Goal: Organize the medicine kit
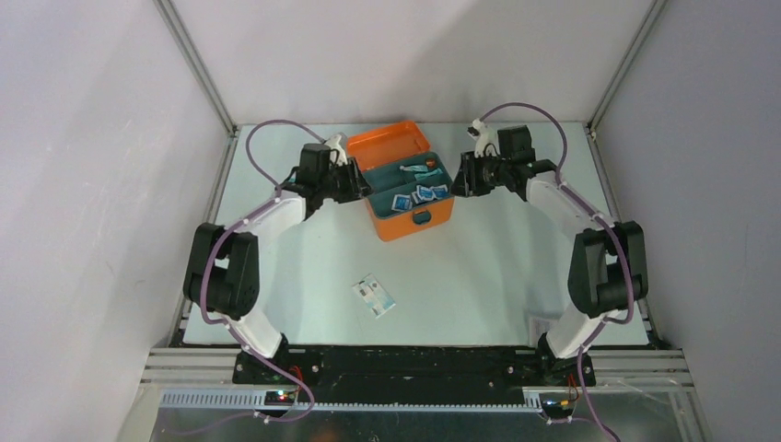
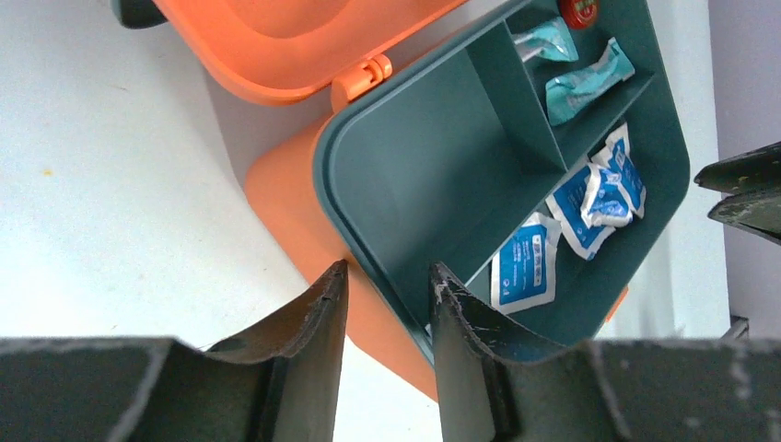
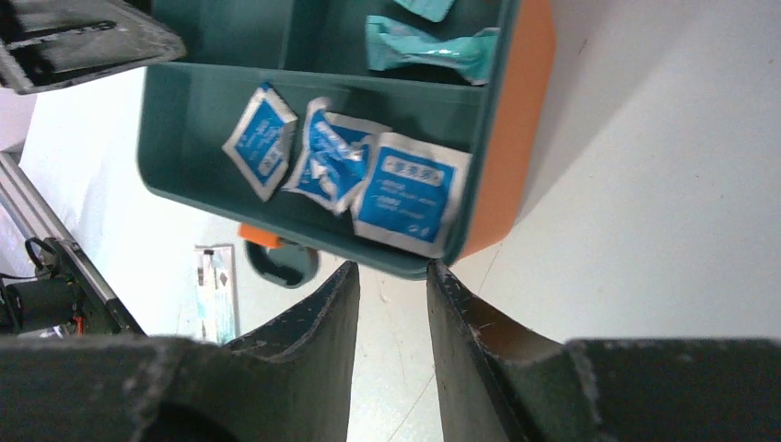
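Medicine kit [image 1: 410,226] open, 4 blue sachets [image 3: 405,189] inside; left gripper [image 2: 388,272], right gripper [image 3: 392,269] apart.

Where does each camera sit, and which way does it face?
Top external: above and behind both arms, facing down on the table; they flank the open medicine kit.
Left wrist: faces the kit's teal tray past the left tool.
Right wrist: faces the blue sachets past the right tool.
Shared: both wrist views show those sachets.
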Robot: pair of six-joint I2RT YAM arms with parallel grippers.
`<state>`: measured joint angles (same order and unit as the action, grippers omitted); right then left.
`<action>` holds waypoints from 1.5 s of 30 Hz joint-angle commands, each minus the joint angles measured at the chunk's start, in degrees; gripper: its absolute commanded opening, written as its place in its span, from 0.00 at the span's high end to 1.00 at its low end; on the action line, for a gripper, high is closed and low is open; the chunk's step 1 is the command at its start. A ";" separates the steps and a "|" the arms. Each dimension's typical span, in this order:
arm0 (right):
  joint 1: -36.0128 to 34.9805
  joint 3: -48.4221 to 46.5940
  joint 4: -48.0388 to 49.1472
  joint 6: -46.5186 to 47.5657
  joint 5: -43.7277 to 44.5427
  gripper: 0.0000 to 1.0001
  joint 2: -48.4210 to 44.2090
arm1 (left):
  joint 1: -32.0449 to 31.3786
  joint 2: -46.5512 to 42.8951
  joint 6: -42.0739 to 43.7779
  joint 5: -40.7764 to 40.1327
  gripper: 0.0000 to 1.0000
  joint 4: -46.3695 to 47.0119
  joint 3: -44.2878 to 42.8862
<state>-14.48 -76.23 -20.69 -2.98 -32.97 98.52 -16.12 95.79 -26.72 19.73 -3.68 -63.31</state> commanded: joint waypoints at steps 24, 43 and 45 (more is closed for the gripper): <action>8.22 2.32 7.89 -0.61 3.34 0.45 -4.63 | -12.17 7.98 8.31 0.87 0.59 2.50 -5.78; 8.89 3.87 5.73 1.30 2.31 0.44 -14.43 | 1.90 -20.74 10.77 -1.62 0.35 -17.62 6.94; 3.45 4.46 4.09 6.29 3.77 0.44 -15.98 | 2.05 -20.47 11.42 -1.20 0.37 -19.80 11.33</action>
<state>-3.53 -71.85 -15.33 -3.18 -30.24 86.43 -14.20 73.43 -14.70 17.89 -12.51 -59.92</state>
